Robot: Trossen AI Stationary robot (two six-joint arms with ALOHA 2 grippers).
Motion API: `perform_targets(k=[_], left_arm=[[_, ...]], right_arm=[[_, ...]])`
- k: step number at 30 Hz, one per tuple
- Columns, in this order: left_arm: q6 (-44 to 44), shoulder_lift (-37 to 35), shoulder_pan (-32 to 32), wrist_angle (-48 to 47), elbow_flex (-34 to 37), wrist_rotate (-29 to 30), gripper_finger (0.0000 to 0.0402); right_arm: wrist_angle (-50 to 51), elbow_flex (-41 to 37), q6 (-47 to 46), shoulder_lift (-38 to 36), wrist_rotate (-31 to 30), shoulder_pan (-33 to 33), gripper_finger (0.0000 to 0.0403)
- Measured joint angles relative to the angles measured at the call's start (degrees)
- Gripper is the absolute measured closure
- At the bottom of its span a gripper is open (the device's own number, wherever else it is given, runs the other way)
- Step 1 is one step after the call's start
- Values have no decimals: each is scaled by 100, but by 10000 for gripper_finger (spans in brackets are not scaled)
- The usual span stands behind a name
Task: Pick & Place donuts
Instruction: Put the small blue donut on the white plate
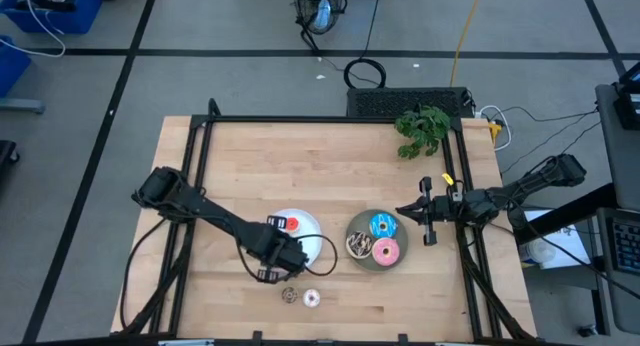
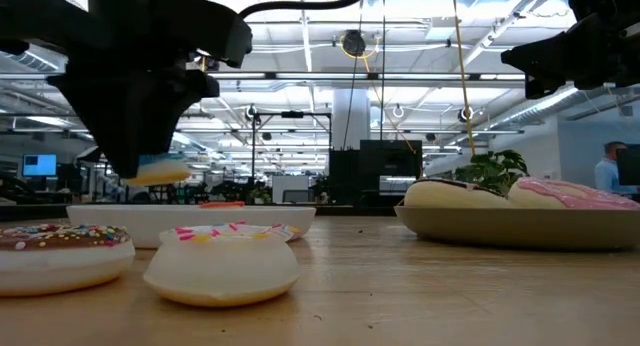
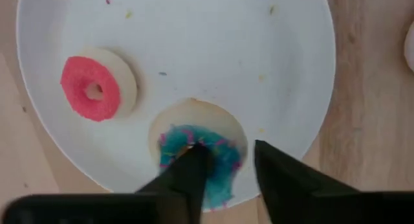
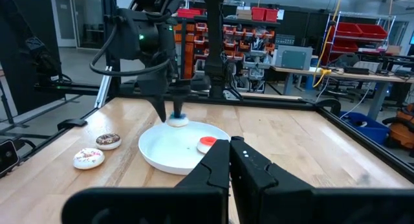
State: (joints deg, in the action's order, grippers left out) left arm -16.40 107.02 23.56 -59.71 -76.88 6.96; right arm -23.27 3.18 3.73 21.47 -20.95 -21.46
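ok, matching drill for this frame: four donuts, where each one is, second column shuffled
Things:
1. red donut
2. small blue donut
3. pink donut
4. whitish donut

Places:
A. in the left hand
B. on the bare table
C. lying on the white plate
D. on the grey plate

Pairs: 1-C, 2-A, 3-D, 4-B
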Motion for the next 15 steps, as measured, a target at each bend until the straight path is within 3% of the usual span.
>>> perform_targets(k=[5,7,9,15], left_arm=[[106,0,-1,-1,2,-136,378],[-4,0,1,2,2,-140,389],[-107,0,-16,22,2,-163,374],[-257,0,-21,25,2,-87,279]], right_arm=[[0,0,8,-1,0,-1,403],[-1,0,8,-1,0,0,403],[-1,-2,8,-1,0,-1,403],[1,0,-1,-1,0,-1,403]])
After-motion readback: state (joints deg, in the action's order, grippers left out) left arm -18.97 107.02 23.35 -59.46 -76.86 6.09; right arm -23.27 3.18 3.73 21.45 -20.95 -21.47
